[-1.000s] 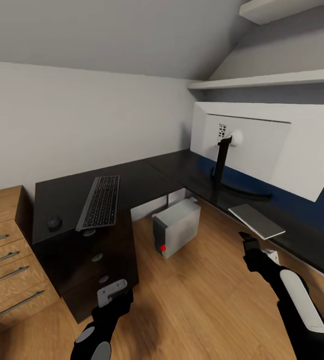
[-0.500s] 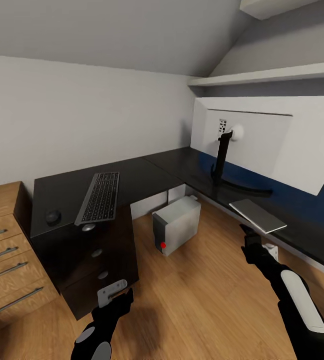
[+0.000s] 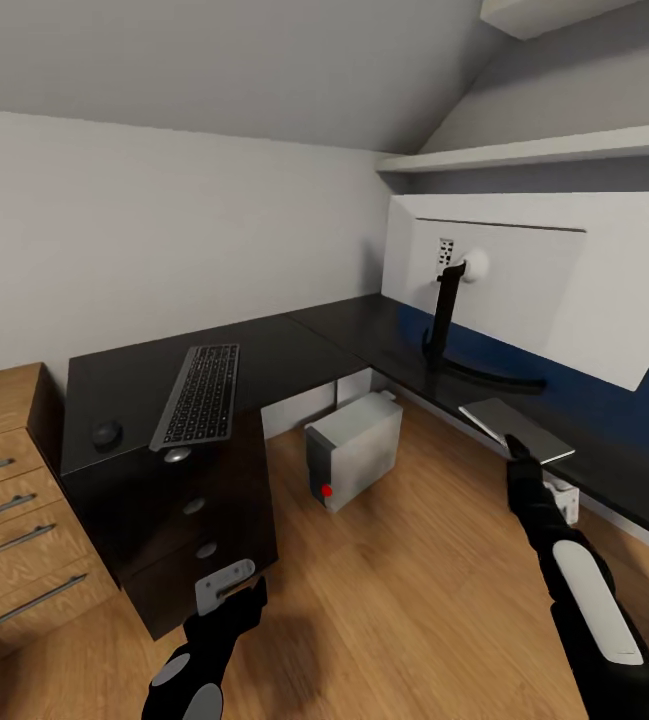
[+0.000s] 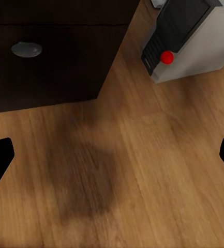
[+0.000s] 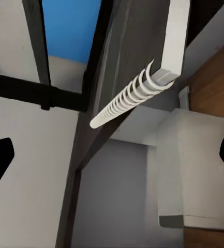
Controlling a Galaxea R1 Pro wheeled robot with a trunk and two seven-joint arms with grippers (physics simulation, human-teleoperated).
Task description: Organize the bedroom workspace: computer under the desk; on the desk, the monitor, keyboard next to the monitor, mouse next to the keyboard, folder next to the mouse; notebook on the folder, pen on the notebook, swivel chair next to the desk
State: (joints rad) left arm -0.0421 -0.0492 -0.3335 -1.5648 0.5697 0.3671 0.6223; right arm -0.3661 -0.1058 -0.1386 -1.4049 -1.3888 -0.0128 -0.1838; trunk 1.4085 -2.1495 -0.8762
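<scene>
Left gripper (image 3: 232, 590) low, jaws spread wide, right gripper (image 3: 520, 448) extended forward — jaws apart

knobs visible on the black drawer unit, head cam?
3, stacked vertically on the desk drawer fronts: top knob, middle knob, bottom knob. The left gripper could hide a lower one.

The monitor (image 3: 554, 280) is cut off at the right edge, its screen side facing away.
</scene>
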